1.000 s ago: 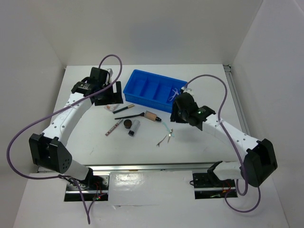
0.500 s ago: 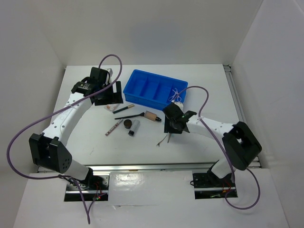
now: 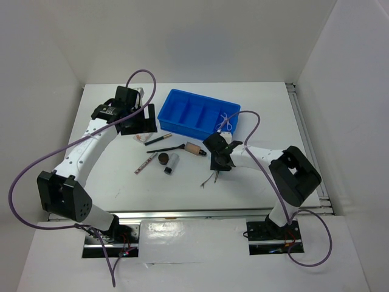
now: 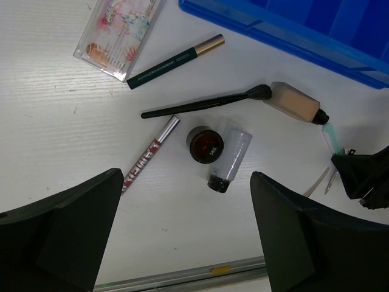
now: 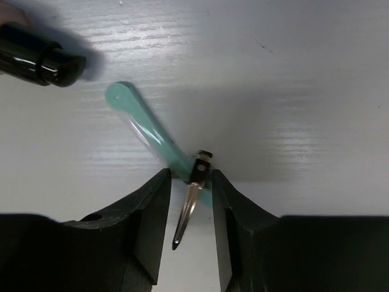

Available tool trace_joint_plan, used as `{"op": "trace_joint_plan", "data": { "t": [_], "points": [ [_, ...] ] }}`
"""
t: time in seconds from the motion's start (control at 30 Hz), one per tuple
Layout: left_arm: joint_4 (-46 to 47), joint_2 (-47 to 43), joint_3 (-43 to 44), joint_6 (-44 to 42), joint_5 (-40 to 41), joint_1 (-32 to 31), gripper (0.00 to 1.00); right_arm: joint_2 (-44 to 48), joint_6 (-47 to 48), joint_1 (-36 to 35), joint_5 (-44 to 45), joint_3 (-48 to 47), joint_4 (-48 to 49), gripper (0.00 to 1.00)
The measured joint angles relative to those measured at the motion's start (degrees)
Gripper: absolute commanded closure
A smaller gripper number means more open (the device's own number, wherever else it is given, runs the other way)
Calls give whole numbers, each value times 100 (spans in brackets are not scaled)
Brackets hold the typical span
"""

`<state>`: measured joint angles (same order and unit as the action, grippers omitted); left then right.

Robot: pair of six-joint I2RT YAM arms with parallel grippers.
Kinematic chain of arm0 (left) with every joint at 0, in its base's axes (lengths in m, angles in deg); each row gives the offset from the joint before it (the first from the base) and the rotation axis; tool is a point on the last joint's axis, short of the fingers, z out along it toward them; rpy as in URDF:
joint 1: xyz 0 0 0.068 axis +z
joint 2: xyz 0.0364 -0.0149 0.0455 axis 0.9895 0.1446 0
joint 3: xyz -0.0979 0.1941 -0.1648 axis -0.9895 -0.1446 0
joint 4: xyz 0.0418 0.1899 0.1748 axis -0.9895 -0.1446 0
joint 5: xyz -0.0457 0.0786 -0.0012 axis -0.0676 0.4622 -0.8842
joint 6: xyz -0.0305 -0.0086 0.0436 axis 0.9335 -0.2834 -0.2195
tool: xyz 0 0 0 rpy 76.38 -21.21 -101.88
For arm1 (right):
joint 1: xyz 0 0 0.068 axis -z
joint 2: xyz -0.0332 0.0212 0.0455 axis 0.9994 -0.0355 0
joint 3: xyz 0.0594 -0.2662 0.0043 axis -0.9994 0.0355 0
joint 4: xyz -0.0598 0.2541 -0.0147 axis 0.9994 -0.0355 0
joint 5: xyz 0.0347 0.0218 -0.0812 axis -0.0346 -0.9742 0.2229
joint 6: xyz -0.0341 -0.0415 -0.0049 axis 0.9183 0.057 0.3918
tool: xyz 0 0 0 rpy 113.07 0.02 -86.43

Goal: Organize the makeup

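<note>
My right gripper (image 5: 189, 182) is low over the table with its jaws narrowly apart. A pale green tool (image 5: 152, 131) and a thin metal clip (image 5: 193, 198) lie between them; the green tool reaches both fingers. In the top view this gripper (image 3: 217, 165) sits right of the beige black-tipped tube (image 3: 194, 148). My left gripper (image 4: 188, 243) is wide open and empty, high above the pinkish packet (image 4: 118, 30), green pencil (image 4: 173, 61), black brush (image 4: 206, 103), red-silver stick (image 4: 149, 155), brown pot (image 4: 205, 144) and grey cylinder (image 4: 230, 158).
The blue compartment tray (image 3: 182, 125) stands at the back centre, with a small white looped item (image 3: 226, 118) in its right end. White walls close the table at the back and sides. A metal rail runs along the near edge.
My right arm has swung left and down from beside the tray to the green tool and clip. The left arm and the other items have not moved.
</note>
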<state>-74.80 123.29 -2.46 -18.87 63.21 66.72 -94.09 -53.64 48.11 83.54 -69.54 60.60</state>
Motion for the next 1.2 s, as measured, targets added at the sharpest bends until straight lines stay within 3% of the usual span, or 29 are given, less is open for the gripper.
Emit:
{"op": "trace_joint_plan", "data": {
  "t": [0.23, 0.43, 0.9, 1.2],
  "points": [
    [0, 0, 0, -2, -2, 0, 0, -59, -4, 4, 44, -35, 28, 85],
    [0, 2, 0, -2, -2, 0, 0, -33, 15, 4, 157, -293, -81, 96],
    [2, 68, 0, -2, -4, 0, 0, 221, 415, 4, 164, -870, -407, 99],
    [0, 70, 0, -11, -4, 0, 0, -474, 496, 13, 42, -863, -404, 91]
  ]
}}
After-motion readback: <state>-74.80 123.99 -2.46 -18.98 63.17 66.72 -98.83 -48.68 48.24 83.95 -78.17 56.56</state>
